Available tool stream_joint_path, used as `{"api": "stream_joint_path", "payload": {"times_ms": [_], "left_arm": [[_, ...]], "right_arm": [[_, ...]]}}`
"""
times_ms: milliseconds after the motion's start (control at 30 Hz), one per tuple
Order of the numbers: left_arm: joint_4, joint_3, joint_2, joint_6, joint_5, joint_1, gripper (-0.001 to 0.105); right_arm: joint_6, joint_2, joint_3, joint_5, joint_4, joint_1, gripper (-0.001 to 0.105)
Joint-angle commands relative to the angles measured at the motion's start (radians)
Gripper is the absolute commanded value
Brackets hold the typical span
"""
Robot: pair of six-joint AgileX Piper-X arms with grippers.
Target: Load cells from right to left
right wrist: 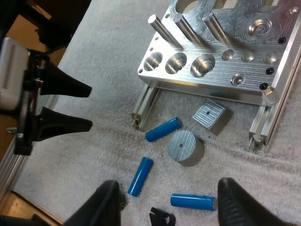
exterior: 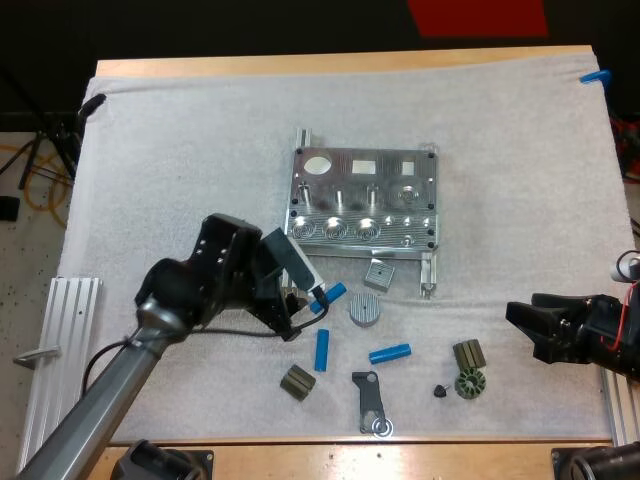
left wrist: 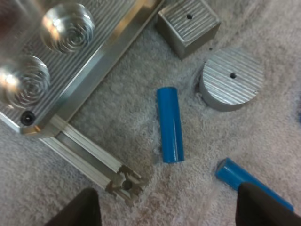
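Left wrist view: left tool (left wrist: pixel 169 207), jaws apart, above cell (left wrist: pixel 170 125) just off corner of fixture (left wrist: pixel 94 61); best to straddle its middle before closing; right tool (exterior: pixel 520 330) likewise spread, well right of fixture.

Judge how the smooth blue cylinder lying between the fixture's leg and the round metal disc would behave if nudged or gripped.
The smooth blue cylinder lies on its side, so a sideways push would probably roll it, though the fuzzy white mat may slow it. Its glossy, rigid-looking surface suggests it won't flex but could slip in a pinch.
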Motion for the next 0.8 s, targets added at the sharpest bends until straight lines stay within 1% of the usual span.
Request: {"api": "stream_joint_path", "payload": {"times_ms": [0,267,333,467,533,567,600,700,767], "left_arm": [[-0.022,-0.009,0.024,0.002,-0.013,-0.007,0.060],[-0.073,-0.009,0.145,0.002,-0.018,-0.011,0.060],[-0.081,-0.009,0.173,0.002,-0.028,-0.021,0.060],[-0.107,-0.009,0.242,0.002,-0.066,-0.072,0.060],[-0.127,-0.009,0.269,-0.014,-0.102,-0.096,0.060],[-0.143,-0.009,0.287,-0.039,-0.129,-0.109,0.060],[-0.161,-0.009,0.303,-0.063,-0.140,-0.119,0.060],[-0.193,-0.009,0.335,-0.116,-0.137,-0.129,0.060],[-0.206,-0.009,0.352,-0.126,-0.121,-0.132,0.060]], "right_arm": [[-0.010,0.000,-0.010,-0.011,0.000,-0.006,0.047],[-0.010,0.000,-0.010,-0.011,0.000,-0.006,0.047],[-0.010,0.000,-0.010,-0.011,0.000,-0.006,0.047],[-0.010,0.000,-0.010,-0.011,0.000,-0.006,0.047],[-0.010,0.000,-0.010,-0.011,0.000,-0.006,0.047],[-0.010,0.000,-0.010,-0.011,0.000,-0.006,0.047],[-0.010,0.000,-0.010,-0.011,0.000,-0.006,0.047],[-0.010,0.000,-0.010,-0.011,0.000,-0.006,0.047],[-0.010,0.000,-0.010,-0.011,0.000,-0.006,0.047]]}}
